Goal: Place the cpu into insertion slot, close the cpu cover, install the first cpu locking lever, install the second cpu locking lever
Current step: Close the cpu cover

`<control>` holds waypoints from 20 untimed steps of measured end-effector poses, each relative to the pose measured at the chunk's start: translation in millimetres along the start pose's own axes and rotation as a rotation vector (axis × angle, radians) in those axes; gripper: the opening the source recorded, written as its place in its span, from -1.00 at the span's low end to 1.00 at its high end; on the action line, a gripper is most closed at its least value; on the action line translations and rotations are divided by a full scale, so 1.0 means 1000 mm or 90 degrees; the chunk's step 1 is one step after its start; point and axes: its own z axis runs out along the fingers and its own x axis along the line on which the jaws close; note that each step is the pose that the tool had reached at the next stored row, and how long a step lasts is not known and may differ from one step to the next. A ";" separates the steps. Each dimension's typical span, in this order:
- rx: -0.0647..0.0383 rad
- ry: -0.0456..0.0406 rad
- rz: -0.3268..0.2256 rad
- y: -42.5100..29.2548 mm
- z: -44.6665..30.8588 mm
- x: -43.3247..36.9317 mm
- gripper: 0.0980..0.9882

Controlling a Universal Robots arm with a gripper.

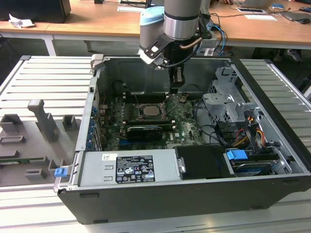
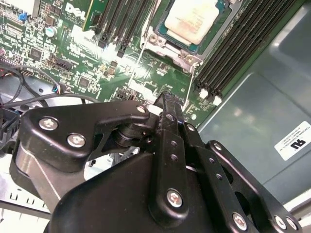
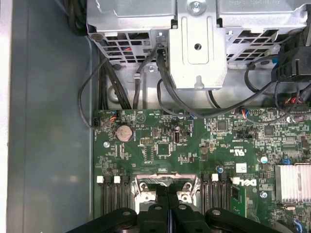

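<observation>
The cpu [image 2: 192,19], a pale silver square, lies in the insertion slot [image 1: 147,111] on the green board inside the open case. A thin metal frame, the cpu cover [image 2: 158,41], lies around it. Two thin wire levers [image 2: 190,82] run out from the socket's corners. My gripper [image 2: 167,99] is shut with nothing between its black fingers. It hangs just above the board beside the socket, close to the end of one lever. In the first wrist view the fingertips [image 3: 160,208] cover part of the socket's metal rim [image 3: 187,183]. In the exterior view the gripper [image 1: 177,83] hangs to the right of the socket.
Long black memory slots [image 2: 238,48] flank the socket. A metal drive cage [image 1: 226,104] with cables [image 1: 252,128] stands on the exterior view's right. A power supply box [image 1: 129,167] sits at the case front. Grey fixtures [image 1: 43,119] lie on the table at the left.
</observation>
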 end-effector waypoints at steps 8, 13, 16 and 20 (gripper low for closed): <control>0.000 0.0000 0.000 0.0012 0.0001 0.0000 -0.98; 0.000 0.0002 0.000 0.0084 0.0017 0.0002 -0.98; 0.001 0.0005 -0.007 0.0164 0.0053 0.0003 -0.98; 0.001 0.0006 -0.009 0.0220 0.0116 0.0002 -0.98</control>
